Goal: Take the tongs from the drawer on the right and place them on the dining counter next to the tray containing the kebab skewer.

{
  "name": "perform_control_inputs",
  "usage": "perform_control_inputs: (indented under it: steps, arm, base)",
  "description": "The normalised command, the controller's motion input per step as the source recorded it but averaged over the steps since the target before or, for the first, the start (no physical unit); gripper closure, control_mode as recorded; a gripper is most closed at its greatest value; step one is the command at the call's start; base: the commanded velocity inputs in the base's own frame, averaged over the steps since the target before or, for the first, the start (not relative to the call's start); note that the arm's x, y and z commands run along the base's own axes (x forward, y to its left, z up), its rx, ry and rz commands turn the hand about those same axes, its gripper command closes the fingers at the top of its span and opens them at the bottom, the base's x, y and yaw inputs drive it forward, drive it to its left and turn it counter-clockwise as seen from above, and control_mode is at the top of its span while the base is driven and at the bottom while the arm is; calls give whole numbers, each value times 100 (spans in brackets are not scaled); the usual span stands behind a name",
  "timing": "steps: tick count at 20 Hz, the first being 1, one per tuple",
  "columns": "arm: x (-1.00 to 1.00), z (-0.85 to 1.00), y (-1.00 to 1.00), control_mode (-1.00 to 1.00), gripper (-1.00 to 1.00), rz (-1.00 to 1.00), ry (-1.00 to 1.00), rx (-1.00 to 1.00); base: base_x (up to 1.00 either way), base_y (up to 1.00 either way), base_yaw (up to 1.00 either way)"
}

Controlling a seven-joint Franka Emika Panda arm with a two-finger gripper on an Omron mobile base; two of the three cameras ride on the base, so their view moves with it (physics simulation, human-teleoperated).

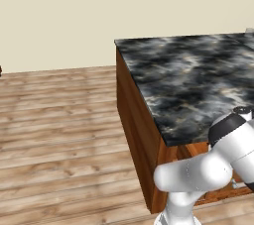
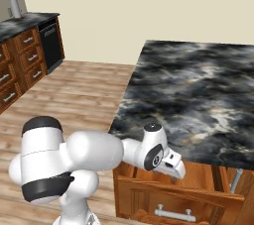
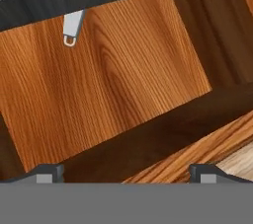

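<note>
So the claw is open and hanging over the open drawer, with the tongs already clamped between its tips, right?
Not quite. The claw is open over the open drawer, but its tips hold nothing. The hand view shows them spread apart, with a small grey metal piece lying at the far end of the drawer, under the dining counter edge.

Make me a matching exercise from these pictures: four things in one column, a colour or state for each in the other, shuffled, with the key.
Things:
1. dining counter
2. gripper
3. drawer
4. tongs

Colour or state:
A. open, holding nothing
B. silver-grey, one end showing from under the counter edge
C. glossy black with grey-white marbling
D. pulled out, orange-brown wood floor

Pairs: 1-C, 2-A, 3-D, 4-B
</note>
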Motion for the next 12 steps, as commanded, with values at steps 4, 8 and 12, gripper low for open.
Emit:
perform_control_inputs:
  steps: [4, 8, 12]
  arm:
    - [0, -15, 0, -100, -100, 21, 1, 0]
    - [0, -19, 0, -100, -100, 12, 0, 0]
    - [4, -8, 0, -100, -100, 9, 0, 0]
  base:
    - [0, 0, 0]
    - [0, 0, 0]
    - [0, 0, 0]
